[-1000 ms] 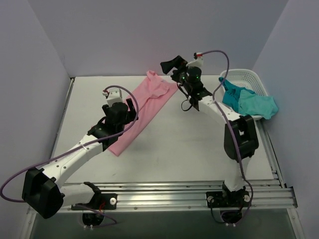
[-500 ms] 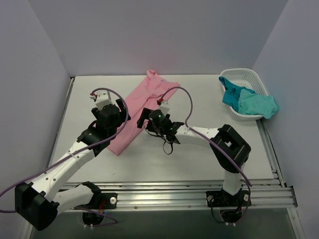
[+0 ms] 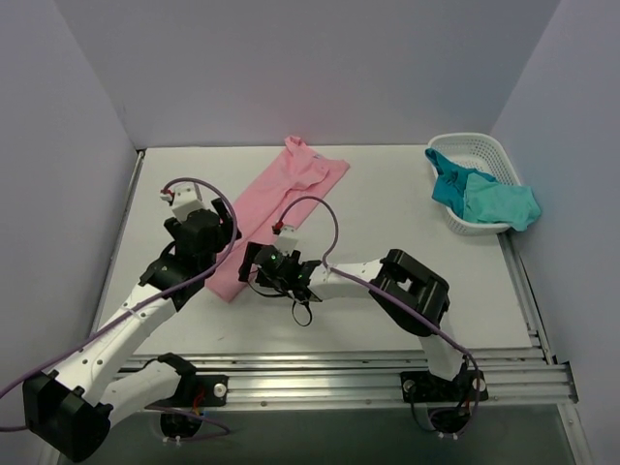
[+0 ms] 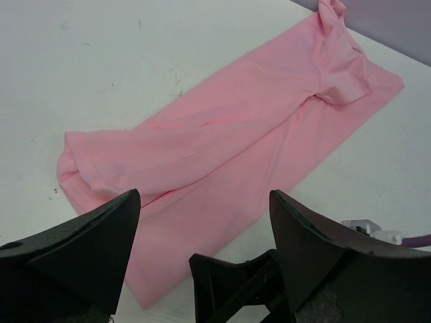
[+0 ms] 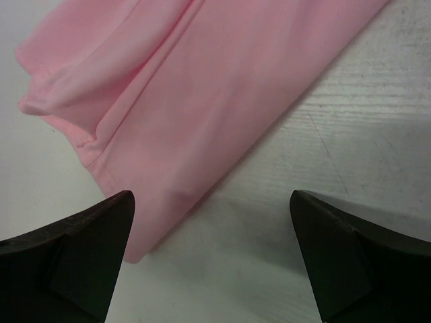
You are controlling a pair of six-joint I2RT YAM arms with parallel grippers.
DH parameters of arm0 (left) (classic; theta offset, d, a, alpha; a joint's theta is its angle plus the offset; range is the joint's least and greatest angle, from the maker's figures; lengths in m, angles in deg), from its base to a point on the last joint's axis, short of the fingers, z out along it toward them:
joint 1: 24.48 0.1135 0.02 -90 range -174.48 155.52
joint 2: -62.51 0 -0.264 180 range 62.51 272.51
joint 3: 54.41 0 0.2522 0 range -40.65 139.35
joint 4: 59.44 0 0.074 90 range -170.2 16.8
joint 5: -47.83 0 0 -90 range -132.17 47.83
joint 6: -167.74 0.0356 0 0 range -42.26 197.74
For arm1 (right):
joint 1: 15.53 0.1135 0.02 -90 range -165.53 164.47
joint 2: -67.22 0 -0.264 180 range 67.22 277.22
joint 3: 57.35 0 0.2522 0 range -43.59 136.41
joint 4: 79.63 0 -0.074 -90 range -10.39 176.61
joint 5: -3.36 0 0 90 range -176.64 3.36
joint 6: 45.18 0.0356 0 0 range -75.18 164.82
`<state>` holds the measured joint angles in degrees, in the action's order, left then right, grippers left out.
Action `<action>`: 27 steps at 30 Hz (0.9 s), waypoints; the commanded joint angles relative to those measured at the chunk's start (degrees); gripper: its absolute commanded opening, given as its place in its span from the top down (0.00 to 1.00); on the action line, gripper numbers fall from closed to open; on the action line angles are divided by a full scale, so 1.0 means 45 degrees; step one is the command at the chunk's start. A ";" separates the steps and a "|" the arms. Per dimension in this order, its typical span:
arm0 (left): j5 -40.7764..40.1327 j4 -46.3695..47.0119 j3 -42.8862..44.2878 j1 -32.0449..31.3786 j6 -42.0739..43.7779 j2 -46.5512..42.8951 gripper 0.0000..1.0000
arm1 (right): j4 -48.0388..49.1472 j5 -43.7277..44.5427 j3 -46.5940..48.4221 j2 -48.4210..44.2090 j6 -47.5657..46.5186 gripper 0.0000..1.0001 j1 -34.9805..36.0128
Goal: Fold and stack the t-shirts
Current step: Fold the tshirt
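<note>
A light pink t-shirt (image 3: 283,192), folded into a long strip, lies diagonally on the table from far centre to near left. It also shows in the left wrist view (image 4: 236,128) and the right wrist view (image 5: 202,81). My left gripper (image 3: 211,242) is open and empty, just left of the strip's near half (image 4: 204,195). My right gripper (image 3: 254,263) is open and empty, low over the table at the strip's near corner (image 5: 212,195); it also shows in the left wrist view (image 4: 229,282). Teal and turquoise t-shirts (image 3: 481,197) are heaped in the basket.
A white lattice basket (image 3: 477,145) stands at the far right, the teal shirts spilling over its near rim. Grey walls close the table at the left, back and right. A metal rail (image 3: 339,373) runs along the near edge.
My right arm has swung from the far back by the basket down to the pink strip's near end. My left gripper has drawn back to the left and nearer.
</note>
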<state>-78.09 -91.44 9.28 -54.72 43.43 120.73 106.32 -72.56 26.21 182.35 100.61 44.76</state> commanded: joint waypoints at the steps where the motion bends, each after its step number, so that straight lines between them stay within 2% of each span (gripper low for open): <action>1: 0.0130 0.0010 -0.0061 0.0294 -0.0072 -0.0320 0.14 | 0.0016 0.0035 0.0562 0.0760 0.0610 0.00 0.0234; 9: 0.0190 -0.0087 -0.0159 0.0470 -0.0092 -0.0456 0.14 | -0.0023 -0.0200 0.1596 0.1641 0.0630 0.01 0.0312; 11: 0.0190 -0.0107 -0.0139 0.0528 -0.0072 -0.0456 0.14 | -0.0004 -0.0317 0.1754 0.1914 0.0610 0.07 0.0312; 12: 0.0170 -0.0126 -0.0158 0.0548 -0.0072 -0.0476 0.14 | 0.0035 -0.0415 0.1870 0.1993 0.0629 0.19 0.0332; 14: 0.0170 -0.0185 -0.0159 0.0587 -0.0053 -0.0515 0.14 | -0.0003 -0.0435 0.1911 0.2111 0.0610 0.39 0.0352; 15: 0.0151 -0.0224 -0.0159 0.0606 -0.0053 -0.0573 0.14 | -0.0004 -0.0435 0.1891 0.2130 0.0629 0.60 0.0352; 18: 0.0131 -0.0224 -0.0256 0.0665 -0.0053 -0.0690 0.14 | -0.0236 -0.0318 0.1813 0.2149 0.0688 1.00 0.0313; 24: 0.0228 -0.0282 -0.0315 0.0724 -0.0072 -0.0691 0.14 | -0.0568 0.0208 0.0799 0.1370 0.0669 1.00 0.0157; 27: 0.0364 -0.0477 -0.0315 0.0724 -0.0228 -0.0769 0.14 | -0.1114 0.1008 -0.0527 0.0064 0.0630 1.00 -0.0097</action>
<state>-77.41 -92.93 7.99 -51.94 43.37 118.54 108.96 -73.21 29.03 188.60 103.76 45.46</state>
